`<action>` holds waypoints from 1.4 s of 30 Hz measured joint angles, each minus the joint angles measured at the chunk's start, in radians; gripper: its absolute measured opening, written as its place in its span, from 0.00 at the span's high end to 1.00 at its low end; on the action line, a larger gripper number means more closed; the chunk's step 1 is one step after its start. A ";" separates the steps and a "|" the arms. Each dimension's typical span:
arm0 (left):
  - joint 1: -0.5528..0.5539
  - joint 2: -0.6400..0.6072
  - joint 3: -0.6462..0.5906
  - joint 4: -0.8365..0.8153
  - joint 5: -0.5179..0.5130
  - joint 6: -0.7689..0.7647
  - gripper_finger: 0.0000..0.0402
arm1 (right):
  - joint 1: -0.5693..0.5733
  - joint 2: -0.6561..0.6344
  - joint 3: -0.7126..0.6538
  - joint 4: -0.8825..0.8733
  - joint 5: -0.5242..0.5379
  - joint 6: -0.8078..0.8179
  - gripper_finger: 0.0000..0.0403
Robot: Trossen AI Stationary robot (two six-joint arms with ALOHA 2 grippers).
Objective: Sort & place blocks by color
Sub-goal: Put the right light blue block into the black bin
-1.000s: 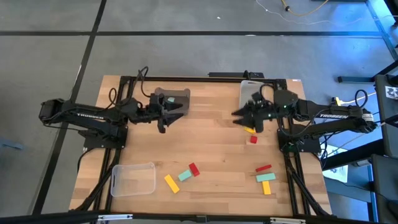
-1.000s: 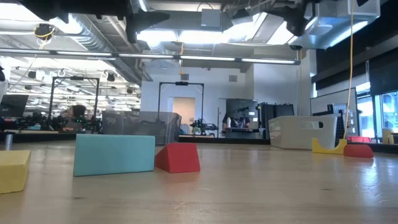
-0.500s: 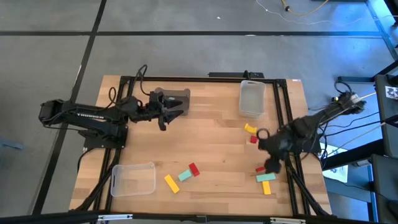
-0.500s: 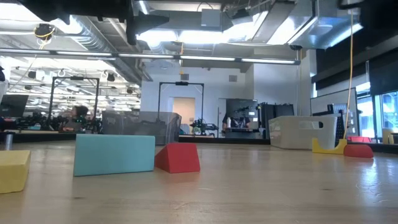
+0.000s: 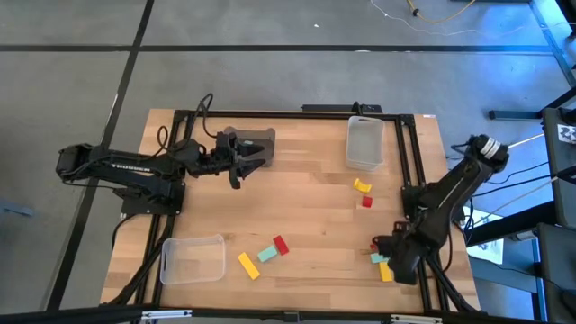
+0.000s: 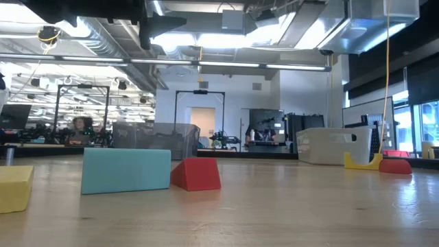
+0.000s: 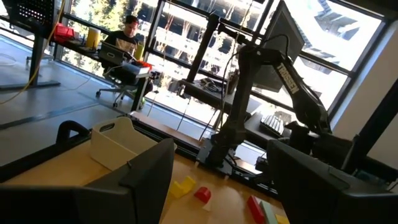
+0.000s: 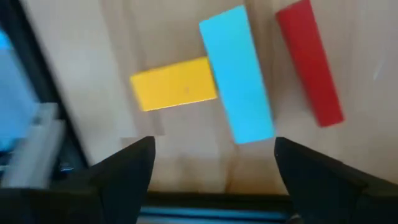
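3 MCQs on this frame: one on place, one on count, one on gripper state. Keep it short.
1. Where is the right gripper?
A. over the clear bin at the table's back
B. above the three-block cluster at the right front edge
C. beside the dark bin

2. How many blocks lie under it in the right wrist view?
A. one
B. two
C. three

3. What state is the left gripper in?
A. open, holding nothing
B. shut on a red block
C. shut on the bin's rim

Answers: 1 B, the high view has it at that cluster; 2 C, a yellow block, a mint block and a red block show; 3 A, its fingers stand apart with nothing between them.
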 joint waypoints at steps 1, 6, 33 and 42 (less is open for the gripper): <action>0.000 0.000 0.000 0.000 0.000 0.000 0.38 | 0.009 0.014 0.000 -0.001 0.024 -0.017 0.18; 0.000 0.000 0.000 0.000 0.000 0.000 0.38 | 0.019 0.084 0.000 0.002 0.103 -0.057 0.18; 0.000 0.000 0.000 0.000 0.000 -0.001 0.38 | 0.047 0.289 0.005 0.059 0.066 -0.109 0.35; 0.000 0.000 0.000 0.000 -0.008 -0.001 0.38 | 0.019 0.259 -0.001 0.015 0.034 -0.262 0.69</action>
